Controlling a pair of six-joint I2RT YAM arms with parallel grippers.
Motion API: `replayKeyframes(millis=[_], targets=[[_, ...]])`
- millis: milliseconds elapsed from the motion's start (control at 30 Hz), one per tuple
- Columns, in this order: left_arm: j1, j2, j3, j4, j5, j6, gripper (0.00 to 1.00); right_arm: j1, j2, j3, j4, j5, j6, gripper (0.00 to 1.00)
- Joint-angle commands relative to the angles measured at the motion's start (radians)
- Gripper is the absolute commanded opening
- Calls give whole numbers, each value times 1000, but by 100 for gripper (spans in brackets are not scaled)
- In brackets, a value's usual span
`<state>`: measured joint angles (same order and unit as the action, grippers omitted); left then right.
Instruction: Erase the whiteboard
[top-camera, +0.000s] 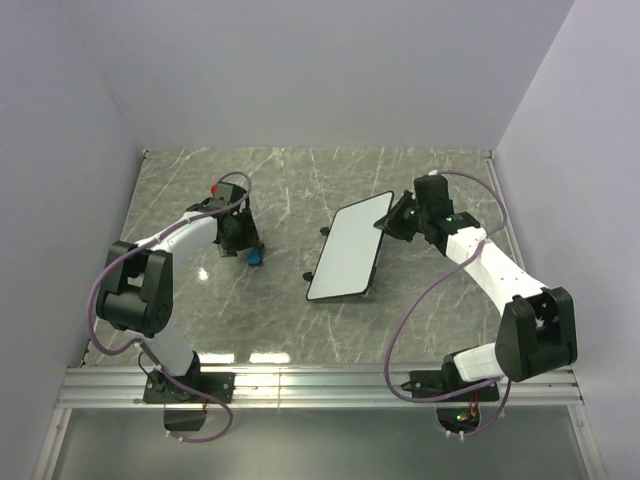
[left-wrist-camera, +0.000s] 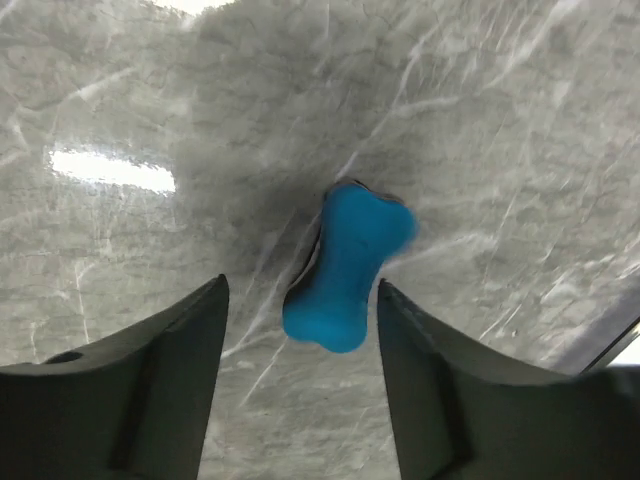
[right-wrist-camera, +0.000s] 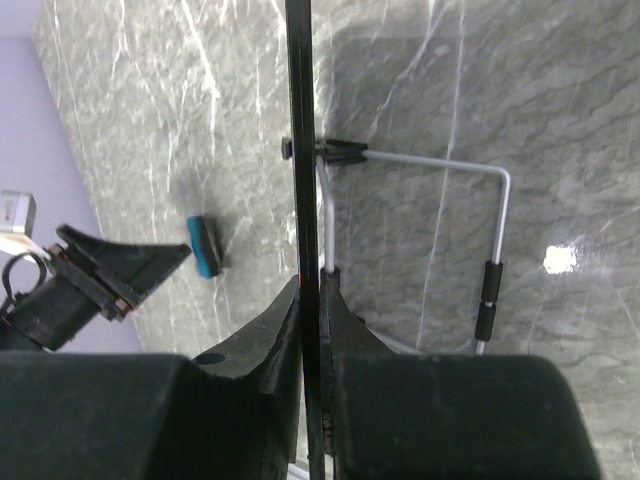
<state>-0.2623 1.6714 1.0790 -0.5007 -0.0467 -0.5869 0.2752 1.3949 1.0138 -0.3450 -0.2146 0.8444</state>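
My right gripper (right-wrist-camera: 312, 290) clamps the right rim of the flat white black-edged whiteboard (top-camera: 350, 247), at the middle of the grey marbled table (top-camera: 200, 190). I judge it light, stiff and slick, best held by that rim. My left gripper (left-wrist-camera: 300, 283) gapes astride the blue bone-shaped eraser (left-wrist-camera: 348, 265).

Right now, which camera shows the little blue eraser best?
The left wrist view: the blue eraser fills the middle, close up on the table. The top view shows only a blue speck; the right wrist view shows it small and side-on.

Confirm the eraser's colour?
Bright blue; the eraser shows best in the left wrist view.
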Motion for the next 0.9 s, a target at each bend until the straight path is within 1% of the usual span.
replayKeyframes(millis=[0, 33, 67, 100, 167, 200, 233, 333, 400, 533, 600, 700, 800, 833, 867], targets=[[1, -13, 41, 1, -41, 15, 66, 32, -26, -27, -101, 1, -53, 0], [1, -15, 54, -7, -44, 13, 70, 32, -33, -29, -106, 0, -60, 4], [1, -15, 61, -13, -44, 13, 71, 30, -39, -29, -112, 1, -65, 10], [1, -18, 70, -16, -45, 12, 73, 30, -54, -30, -123, 9, -71, 25], [1, -24, 79, -27, -47, 13, 74, 32, -71, -32, -130, 18, -77, 40], [1, -25, 90, -32, -48, 13, 74, 30, -89, -31, -144, 30, -79, 46], [0, -33, 96, -44, -50, 12, 74, 30, -102, -30, -147, 37, -85, 57], [1, -51, 122, -68, -48, 18, 75, 32, -145, -21, -173, 61, -103, 73], [1, -64, 142, -78, -32, 28, 77, 30, -180, -8, -205, 86, -123, 76], [1, -111, 186, -101, -19, 48, 80, 27, -261, 14, -275, 156, -186, 78], [1, -130, 220, -111, -21, 62, 79, 28, -336, 6, -296, 182, -212, 78], [0, -170, 261, -98, -31, 68, 79, 30, -459, -29, -296, 166, -266, 77], [1, -200, 309, -68, -24, 71, 80, 28, -592, -69, -301, 155, -275, 77], [1, -196, 334, -79, -24, 64, 81, 28, -628, -79, -301, 155, -275, 77], [1, -190, 363, -90, -21, 59, 80, 30, -699, -90, -301, 153, -274, 77]])
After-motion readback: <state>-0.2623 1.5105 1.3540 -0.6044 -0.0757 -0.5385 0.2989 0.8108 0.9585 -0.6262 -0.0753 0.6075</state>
